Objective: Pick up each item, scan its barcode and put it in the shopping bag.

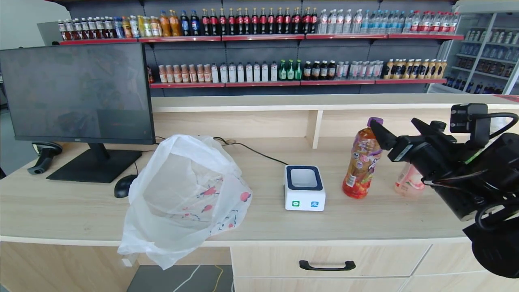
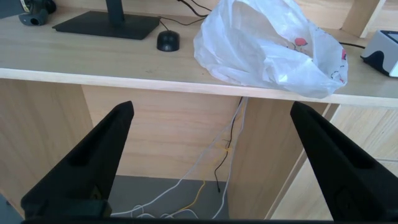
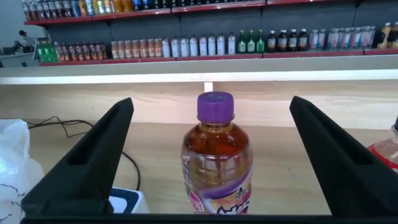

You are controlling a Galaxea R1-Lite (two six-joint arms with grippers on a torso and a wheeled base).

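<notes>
Right claw (image 1: 394, 125): open, fingers spread wide, held at cap height by the tea bottle; whether it touches cannot be told.
Left claw (image 2: 211, 106): open, fingers wide apart, held level in front of the table, pointing forward.
Tea bottle (image 1: 362, 162): upright on the table (image 1: 81, 202), purple cap, right of the scanner; in the right wrist view it stands between the claw's two fingers.
Pink bottle (image 1: 409, 180): on the table just right of the tea bottle, partly hidden by the right arm.
Scanner (image 1: 304, 187): white box with a dark-rimmed window, mid-table between the bag and the tea bottle.
Shopping bag (image 1: 186, 194): thin white plastic with red print, mouth open, slumped over the table's front edge.
Monitor (image 1: 77, 93): dark, at the table's left end.
Mouse (image 1: 123, 185): black, just left of the bag.
Handheld scanner (image 1: 43, 156): beside the monitor's stand.
Shelves (image 1: 259, 38): rows of drinks behind.
</notes>
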